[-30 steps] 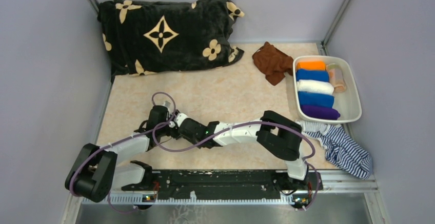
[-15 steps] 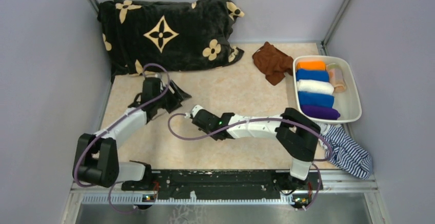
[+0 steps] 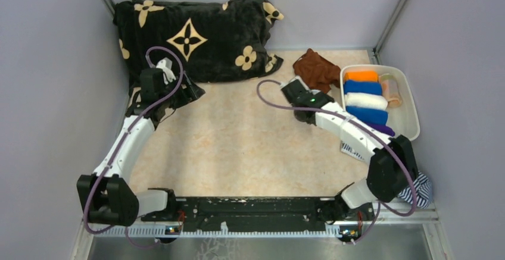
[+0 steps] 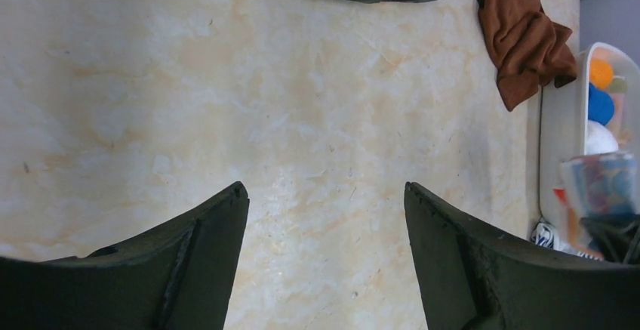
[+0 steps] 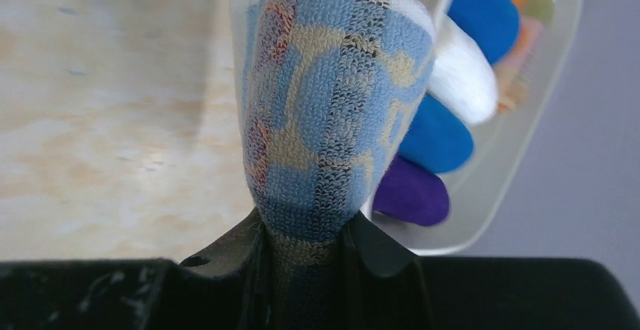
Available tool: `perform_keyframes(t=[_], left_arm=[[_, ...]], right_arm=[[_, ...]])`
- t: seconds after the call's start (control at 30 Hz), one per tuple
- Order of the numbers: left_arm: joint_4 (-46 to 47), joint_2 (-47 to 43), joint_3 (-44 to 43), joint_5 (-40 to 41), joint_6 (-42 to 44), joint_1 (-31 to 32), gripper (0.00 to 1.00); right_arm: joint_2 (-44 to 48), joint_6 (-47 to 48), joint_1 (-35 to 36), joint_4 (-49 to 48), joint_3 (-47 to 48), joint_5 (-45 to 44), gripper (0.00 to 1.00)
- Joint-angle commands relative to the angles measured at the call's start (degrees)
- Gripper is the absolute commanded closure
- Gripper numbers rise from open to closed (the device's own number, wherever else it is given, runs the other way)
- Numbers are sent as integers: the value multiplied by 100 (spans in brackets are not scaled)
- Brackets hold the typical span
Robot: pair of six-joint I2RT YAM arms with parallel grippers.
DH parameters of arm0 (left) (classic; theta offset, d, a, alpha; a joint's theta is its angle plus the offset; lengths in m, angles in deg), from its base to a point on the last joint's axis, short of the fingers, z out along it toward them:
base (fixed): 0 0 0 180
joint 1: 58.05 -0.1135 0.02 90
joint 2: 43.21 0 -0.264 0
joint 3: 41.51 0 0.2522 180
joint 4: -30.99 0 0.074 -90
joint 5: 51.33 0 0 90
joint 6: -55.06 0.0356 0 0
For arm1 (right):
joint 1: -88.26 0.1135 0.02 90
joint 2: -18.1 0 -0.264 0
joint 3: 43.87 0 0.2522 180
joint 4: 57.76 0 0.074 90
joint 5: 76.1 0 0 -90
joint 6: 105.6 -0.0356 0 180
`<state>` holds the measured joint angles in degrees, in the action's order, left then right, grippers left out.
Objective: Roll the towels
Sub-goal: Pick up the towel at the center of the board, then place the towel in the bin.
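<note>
My right gripper [image 5: 306, 220] is shut on a rolled pale blue printed towel [image 5: 332, 81] with red and beige marks. The roll stands up out of the jaws, just left of the white tray [image 5: 558, 43]. From above, the right gripper [image 3: 290, 87] sits between the brown towel [image 3: 314, 69] and the tray [image 3: 411, 123]. The tray holds plain rolls [image 3: 364, 100] in orange, blue, white and purple. My left gripper [image 4: 324, 190] is open over bare table with nothing between its fingers, and it hangs at the back left [image 3: 189, 90] by the blanket's edge. The crumpled brown towel [image 4: 524, 35] lies unrolled.
The big black blanket with beige flowers [image 3: 190, 37] fills the back left corner. A navy-and-white striped cloth [image 3: 417, 185] lies at the near right, partly under the right arm. Grey walls close in both sides and the back.
Both arms left the table's middle. The left swung to the back left and opened its jaws. The right closed on the printed roll and carried it to the tray's side.
</note>
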<state>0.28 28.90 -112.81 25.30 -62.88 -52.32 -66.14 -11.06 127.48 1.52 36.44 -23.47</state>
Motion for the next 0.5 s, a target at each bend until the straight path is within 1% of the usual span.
perform_keyframes(t=[0.0,0.17,0.2,0.37,0.47], left_arm=[[-135,-510,-64,-57,720,-16,19],[-101,-714,131,21,959,59,15],[-136,-682,121,30,1003,112,15],[-122,-550,234,-287,991,277,14],[-81,-550,302,-408,958,287,14]], right_arm=[[614,661,-1022,373,354,-446,100],[792,1530,-2432,-102,400,-310,100],[769,1679,-2827,-221,411,-304,100],[549,2362,-4240,-1094,311,-154,100],[431,2986,-4910,-1685,146,-8,100]])
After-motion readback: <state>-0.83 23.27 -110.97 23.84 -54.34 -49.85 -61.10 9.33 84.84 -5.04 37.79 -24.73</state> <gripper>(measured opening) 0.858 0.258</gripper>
